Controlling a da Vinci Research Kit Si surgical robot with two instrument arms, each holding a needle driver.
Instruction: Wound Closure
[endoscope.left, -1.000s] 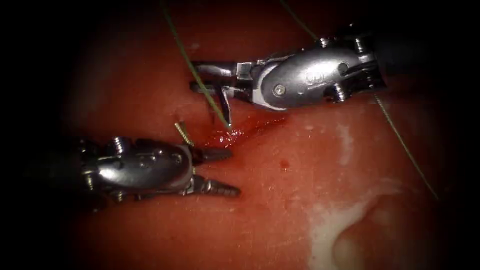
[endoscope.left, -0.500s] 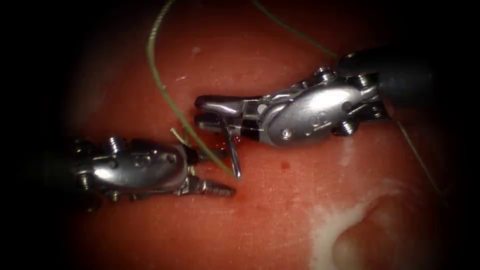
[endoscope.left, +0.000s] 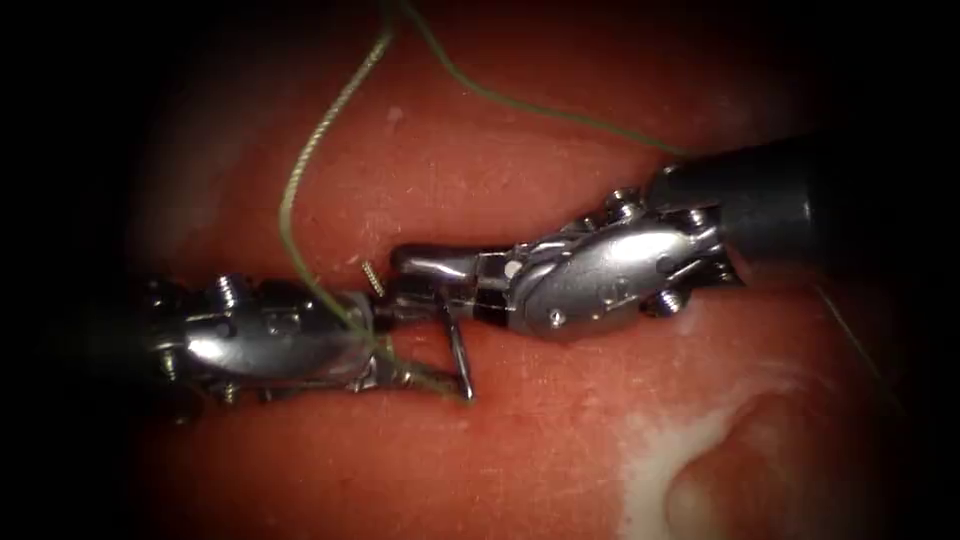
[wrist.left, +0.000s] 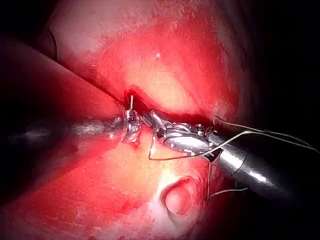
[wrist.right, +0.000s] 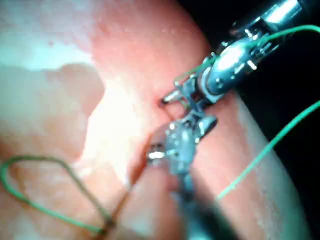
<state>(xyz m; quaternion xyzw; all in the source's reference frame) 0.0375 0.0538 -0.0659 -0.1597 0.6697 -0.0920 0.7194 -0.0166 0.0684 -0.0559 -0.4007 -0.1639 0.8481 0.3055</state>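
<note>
The right hand is clamped on the needle near its point, and the curve hangs down from the closed jaws with its blunt, thread-bearing end reaching toward the tissue just off the tip of the left hand. The needle lies free above the surface, not in the tissue. The left hand stands with its jaws apart and holds nothing; the needle's curve sits between or just in front of them, with its lower jaw almost touching the thread-bearing end.

The thread runs from the needle's lower end across the left hand's lower jaw and wrist, then rises in a long loop toward the top of the endoscope view and comes back down behind the right hand's shaft. A short cut end of thread stands up from the tissue between the two hands, where the cut is largely covered by them.

The risks, as I judge them: the thread drapes over the left hand's jaw, so a closing grip could catch thread with the needle or fray it. The slack loop could snag on either wrist. With the thread-bearing end so near the surface, a small dip could scratch the tissue away from the cut. A grip this close to the end could also let the needle swivel.
</note>
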